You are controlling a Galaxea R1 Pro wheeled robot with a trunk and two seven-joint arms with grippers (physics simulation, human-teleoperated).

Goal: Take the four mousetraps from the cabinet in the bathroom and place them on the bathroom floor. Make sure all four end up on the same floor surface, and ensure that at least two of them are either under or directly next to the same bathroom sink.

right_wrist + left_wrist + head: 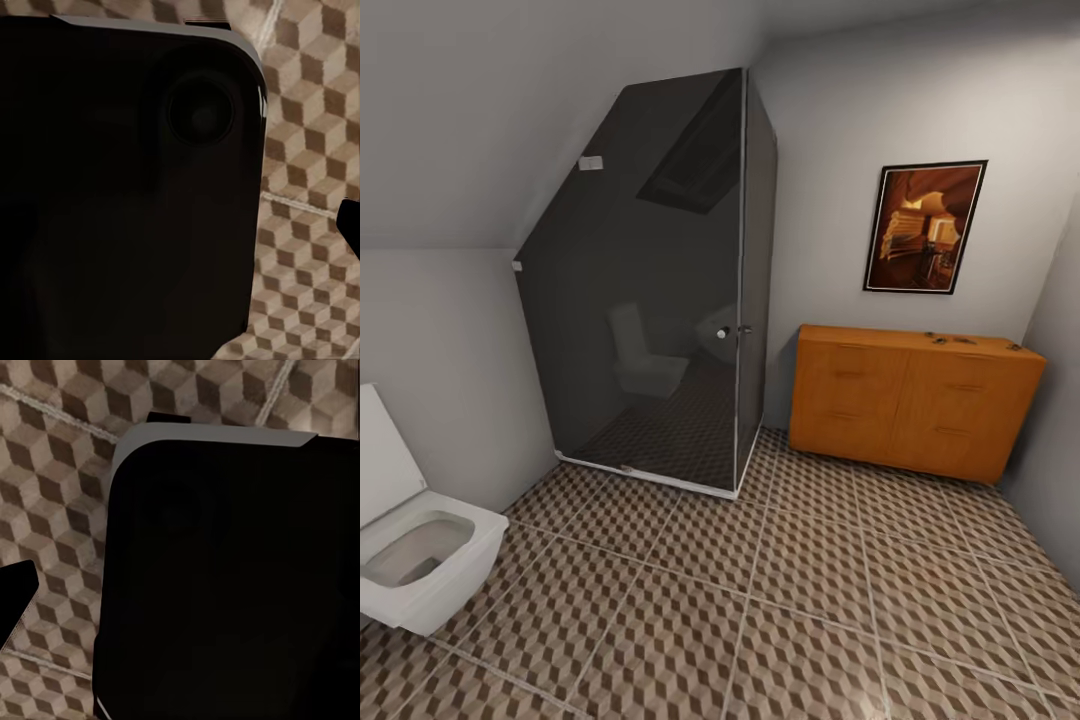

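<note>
The mousetraps (pixel 952 339) are tiny dark specks on the flat top of the cabinet (pixel 913 401), toward its right end. They are too small to count or to see clearly. The cabinet is orange-brown and low, with its drawers and doors closed. It stands against the far wall in the right corner of the room.

A framed picture (pixel 925 227) hangs on the wall above the cabinet. Just to the left of the cabinet is a tall shower stall (pixel 660 290) with dark glass walls. The bathroom floor (pixel 780 610) has big tiles with a brown and beige cube pattern. It runs from the cabinet to the near edge of the head view. A white toilet (pixel 415 545) with its lid up sits at the left side, well apart from the cabinet.

Both wrist views show a big black robot part (pixel 232 577) over the same cube tiles. I cannot tell if either gripper is spread or pressed together.
</note>
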